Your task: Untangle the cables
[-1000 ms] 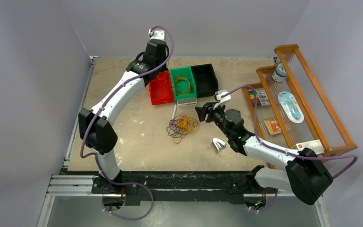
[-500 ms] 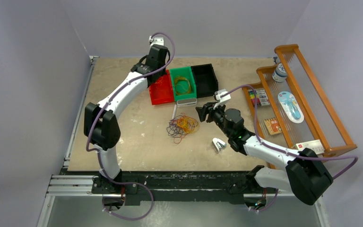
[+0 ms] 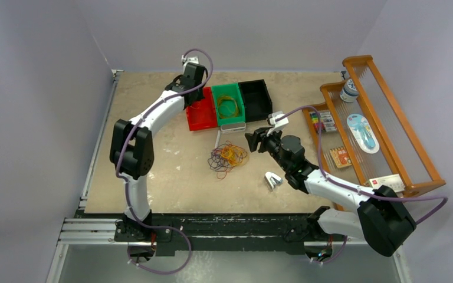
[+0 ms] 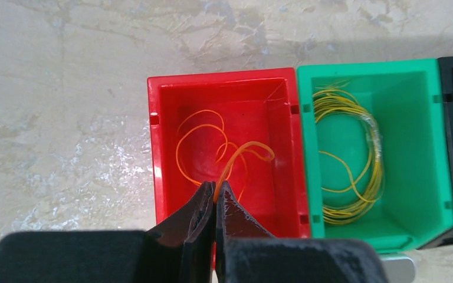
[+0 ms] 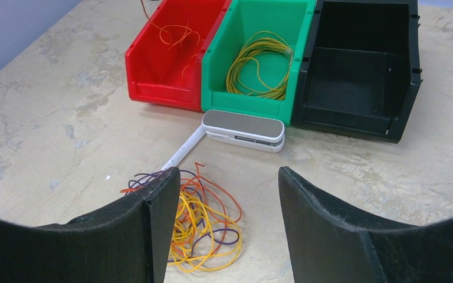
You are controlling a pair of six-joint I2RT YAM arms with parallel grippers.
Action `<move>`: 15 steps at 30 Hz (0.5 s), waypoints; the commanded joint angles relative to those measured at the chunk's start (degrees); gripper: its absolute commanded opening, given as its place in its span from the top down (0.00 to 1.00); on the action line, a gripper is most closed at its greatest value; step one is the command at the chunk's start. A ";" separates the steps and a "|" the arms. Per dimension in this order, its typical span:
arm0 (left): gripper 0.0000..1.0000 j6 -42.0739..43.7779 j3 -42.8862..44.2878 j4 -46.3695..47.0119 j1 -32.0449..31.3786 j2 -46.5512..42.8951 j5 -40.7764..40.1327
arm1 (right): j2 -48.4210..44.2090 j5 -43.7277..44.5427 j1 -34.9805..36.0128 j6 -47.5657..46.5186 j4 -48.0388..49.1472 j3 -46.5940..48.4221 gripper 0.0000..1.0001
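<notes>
A tangle of red-orange, yellow and dark purple cables (image 3: pixel 227 158) lies mid-table; it also shows in the right wrist view (image 5: pixel 203 221). My left gripper (image 4: pixel 215 190) is shut on an orange cable (image 4: pixel 242 154) above the red bin (image 4: pixel 159 147), whose floor holds more orange loops. From above, the left gripper (image 3: pixel 190 88) hangs over the red bin (image 3: pixel 202 118). A yellow cable coil (image 4: pixel 354 153) lies in the green bin (image 3: pixel 229 106). My right gripper (image 5: pixel 227 183) is open and empty, just right of the tangle and above the table (image 3: pixel 252 141).
An empty black bin (image 3: pixel 255 99) stands right of the green one. A white flat device with a stick (image 5: pixel 245 130) lies before the bins. A small white clip (image 3: pixel 272 180) lies near the right arm. A wooden rack (image 3: pixel 383 127) with items stands at right.
My left arm has swung its elbow right and its gripper has come down over the red bin. The right arm and the tangle have stayed put.
</notes>
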 commanded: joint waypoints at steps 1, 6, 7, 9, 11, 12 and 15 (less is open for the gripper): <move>1.00 -3.36 0.10 3.49 2.22 3.43 4.42 | -0.97 0.67 -0.19 -0.76 0.91 2.53 0.35; 1.00 -3.41 3.16 1.39 2.41 8.21 4.71 | -0.46 -0.71 -0.29 -1.13 -0.26 3.00 0.35; 1.00 -3.45 3.70 0.82 2.35 9.05 4.28 | -0.42 -1.06 -0.32 -1.14 -0.57 3.09 0.35; 1.00 -3.46 4.62 -0.05 2.42 10.48 3.85 | -0.48 -1.99 -0.28 -1.29 -1.44 3.43 0.35; 1.00 -3.46 5.04 -0.49 2.44 11.38 3.91 | -0.57 -2.63 -0.28 -1.38 -2.45 3.74 0.35; 0.98 -3.46 4.91 -0.51 2.37 11.49 4.12 | -0.72 -2.82 -0.32 -1.40 -2.80 3.84 0.35; 0.88 -3.68 3.63 0.29 2.36 10.32 4.67 | -1.38 -2.47 -0.26 -1.51 -3.32 3.61 0.35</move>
